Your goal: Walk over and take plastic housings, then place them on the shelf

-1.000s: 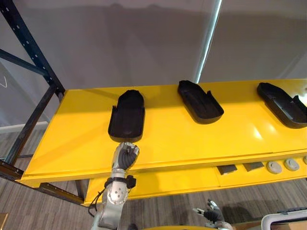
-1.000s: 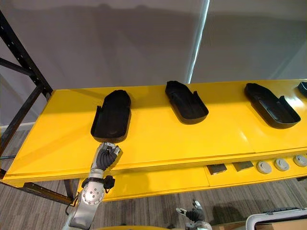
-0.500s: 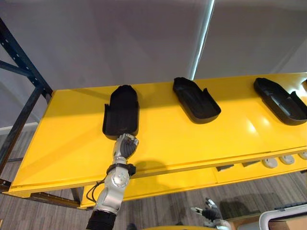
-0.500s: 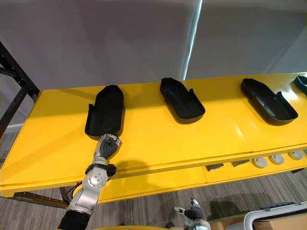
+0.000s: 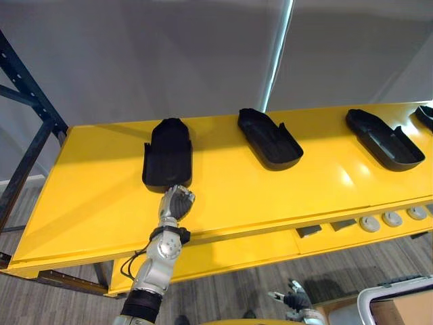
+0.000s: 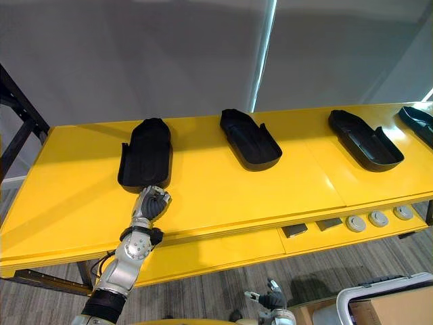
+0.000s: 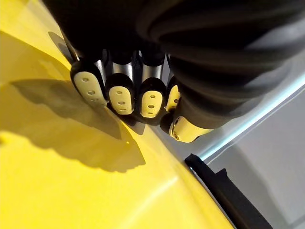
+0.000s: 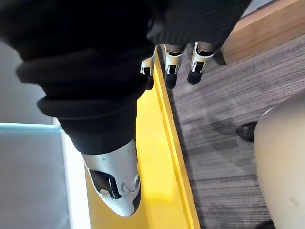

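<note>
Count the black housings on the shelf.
4. One housing beyond the left hand, one in the middle, one further right, one cut off at the right edge; more may be hidden.

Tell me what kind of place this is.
Probably a warehouse or factory storage area: a wide yellow metal shelf on a dark steel rack frame, with black moulded plastic housings laid out in a row.

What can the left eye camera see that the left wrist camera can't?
Left eye view: the whole row of black housings, the right hand down low, and round grey parts on the level below. Left wrist view: curled fingertips close up, down by the yellow shelf. Both: the left hand, that shelf and the grey wall.
</note>
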